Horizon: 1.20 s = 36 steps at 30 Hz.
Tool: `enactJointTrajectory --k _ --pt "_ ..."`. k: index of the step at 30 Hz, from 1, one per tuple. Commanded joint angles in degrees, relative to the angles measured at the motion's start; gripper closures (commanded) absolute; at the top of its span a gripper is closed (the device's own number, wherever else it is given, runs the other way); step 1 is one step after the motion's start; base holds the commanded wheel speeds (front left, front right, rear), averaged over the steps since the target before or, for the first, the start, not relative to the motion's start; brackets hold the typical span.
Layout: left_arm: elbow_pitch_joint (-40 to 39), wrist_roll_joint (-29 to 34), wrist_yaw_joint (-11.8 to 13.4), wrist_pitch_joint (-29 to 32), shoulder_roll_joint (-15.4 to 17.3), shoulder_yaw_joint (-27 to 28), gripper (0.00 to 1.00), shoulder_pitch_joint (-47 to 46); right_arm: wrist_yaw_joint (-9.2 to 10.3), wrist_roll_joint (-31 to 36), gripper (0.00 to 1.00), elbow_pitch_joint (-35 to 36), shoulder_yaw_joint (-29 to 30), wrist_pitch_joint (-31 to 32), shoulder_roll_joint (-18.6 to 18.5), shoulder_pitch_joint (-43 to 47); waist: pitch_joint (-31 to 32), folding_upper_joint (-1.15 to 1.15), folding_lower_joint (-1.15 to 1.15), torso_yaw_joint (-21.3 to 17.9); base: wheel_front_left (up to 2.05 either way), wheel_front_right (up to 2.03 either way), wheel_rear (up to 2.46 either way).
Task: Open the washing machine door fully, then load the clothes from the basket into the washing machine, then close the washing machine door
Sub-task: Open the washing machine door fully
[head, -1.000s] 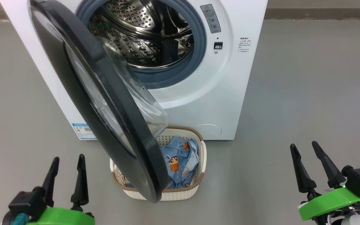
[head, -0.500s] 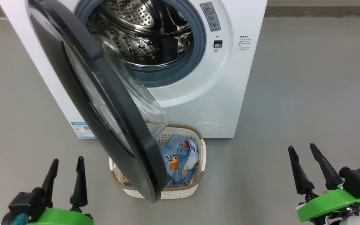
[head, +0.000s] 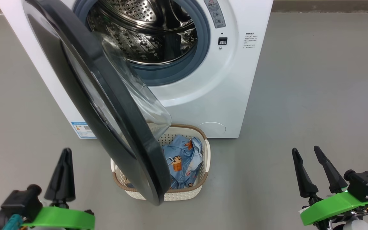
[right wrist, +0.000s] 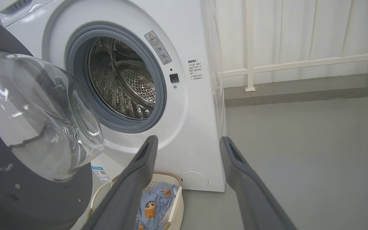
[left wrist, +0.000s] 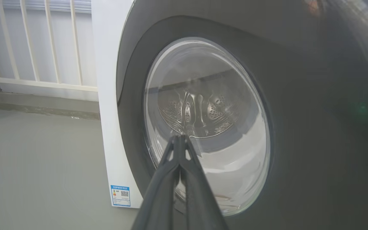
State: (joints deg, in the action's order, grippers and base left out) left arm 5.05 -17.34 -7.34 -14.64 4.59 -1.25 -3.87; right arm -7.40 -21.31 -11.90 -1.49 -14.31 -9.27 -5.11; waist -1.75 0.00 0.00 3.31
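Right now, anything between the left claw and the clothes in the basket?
Yes: the washing machine door, part open, stands over the left side of the basket, between the shut left claw and the clothes. From the open right claw, just floor and basket wall.

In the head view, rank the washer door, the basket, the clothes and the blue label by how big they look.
1. door, largest, though it is closest to the camera
2. basket, partly hidden behind the door
3. clothes, inside the basket
4. blue label, smallest

The grey floor (head: 299, 80) carries the washing machine (head: 203, 95) and, just before it, the basket (head: 184, 195).
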Motion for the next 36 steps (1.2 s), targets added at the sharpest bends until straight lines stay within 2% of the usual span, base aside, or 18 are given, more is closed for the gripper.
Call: enactJointTrajectory --k 1,10,18,27,32,36 --pt "-4.4 1.1 -0.1 -0.4 0.9 1.9 1.0 -3.0 -0.09 0.1 0.0 1.2 -1.4 -0.7 -0.3 -2.0 0.0 0.0 0.0 -0.1 0.0 0.0 0.0" --pt "-18.1 2.4 -0.1 -0.4 -0.1 -0.1 1.0 -3.5 -0.09 0.1 0.0 1.5 -1.4 -0.7 0.1 -2.5 -0.6 0.0 0.0 -0.4 0.0 0.0 0.0" --pt "-26.7 3.3 -0.1 -0.2 0.2 -7.2 1.0 -2.5 -0.09 0.0 0.0 1.5 -1.8 -0.7 0.0 -2.8 -0.7 0.0 0.0 -0.5 0.0 0.0 0.0" --pt "-25.3 -0.5 -0.1 3.0 0.6 -18.3 1.0 -1.7 -0.09 -0.1 0.0 1.3 -2.5 -0.7 0.0 -3.6 -1.2 0.0 0.0 -1.5 0.0 0.0 0.0" --pt "-20.9 -1.4 -0.1 3.2 0.8 -22.5 1.0 -1.7 -0.09 -0.1 0.0 1.3 -2.7 -0.7 0.1 -3.8 -1.9 0.0 0.0 -2.3 0.0 0.0 0.0" --pt "-18.2 -2.4 -0.1 2.7 0.8 -23.5 1.0 -2.4 -0.09 -0.1 0.0 1.2 -3.2 -0.7 0.2 -4.2 -2.7 0.0 0.0 -3.1 0.0 0.0 0.0"
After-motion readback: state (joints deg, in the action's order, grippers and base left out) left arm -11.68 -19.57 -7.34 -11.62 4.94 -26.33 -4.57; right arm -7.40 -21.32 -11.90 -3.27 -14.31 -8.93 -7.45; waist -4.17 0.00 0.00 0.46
